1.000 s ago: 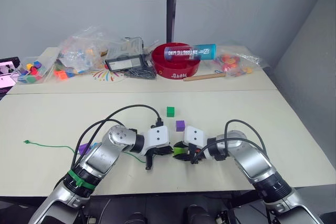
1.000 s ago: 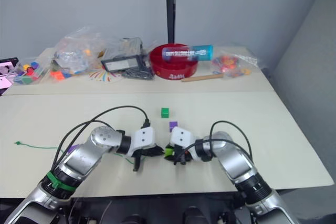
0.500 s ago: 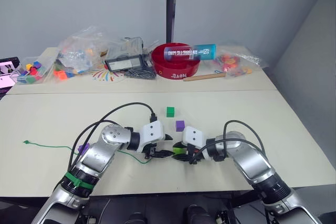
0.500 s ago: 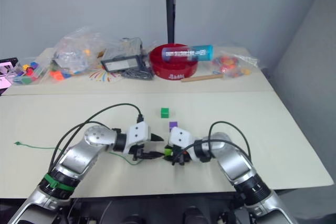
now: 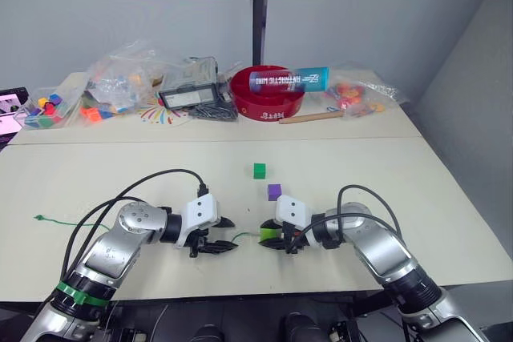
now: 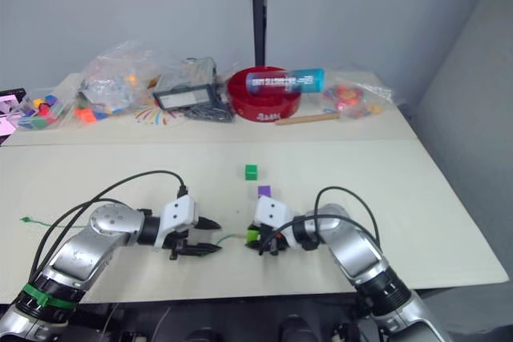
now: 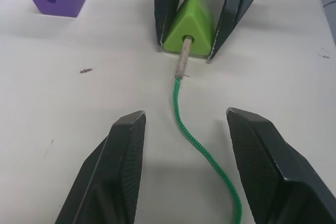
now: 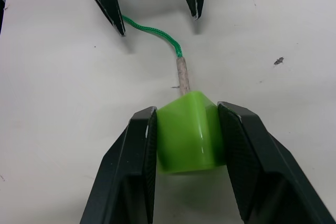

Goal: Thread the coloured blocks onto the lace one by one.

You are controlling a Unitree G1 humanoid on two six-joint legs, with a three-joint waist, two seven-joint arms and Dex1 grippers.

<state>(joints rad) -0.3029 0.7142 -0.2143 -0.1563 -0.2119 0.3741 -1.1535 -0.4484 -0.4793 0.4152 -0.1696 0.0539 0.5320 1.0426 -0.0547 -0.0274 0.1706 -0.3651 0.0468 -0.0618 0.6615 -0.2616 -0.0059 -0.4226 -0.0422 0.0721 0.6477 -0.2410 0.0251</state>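
Observation:
My right gripper [image 5: 271,239] is shut on the light green block [image 8: 189,129], holding it on the table. The pale tip of the green lace [image 7: 181,108] sticks into the block's [image 7: 190,22] hole. My left gripper [image 7: 186,115] is open a short way to the left, its fingers either side of the lace without touching it. The lace [image 5: 240,237] trails left under my left arm to its knotted end [image 5: 38,217]. A purple block [image 5: 275,191] and a dark green block [image 5: 260,171] lie loose just beyond the grippers.
Along the back of the table stand a red bowl [image 5: 268,94] with a tube across it, a wooden stick [image 5: 311,118], a black device [image 5: 191,95], and bags of toy pieces at left [image 5: 128,78] and right [image 5: 357,95].
My left gripper has drawn back to the left, away from the right gripper, and stands open. The lace tip stays in the light green block. The right gripper has hardly moved.

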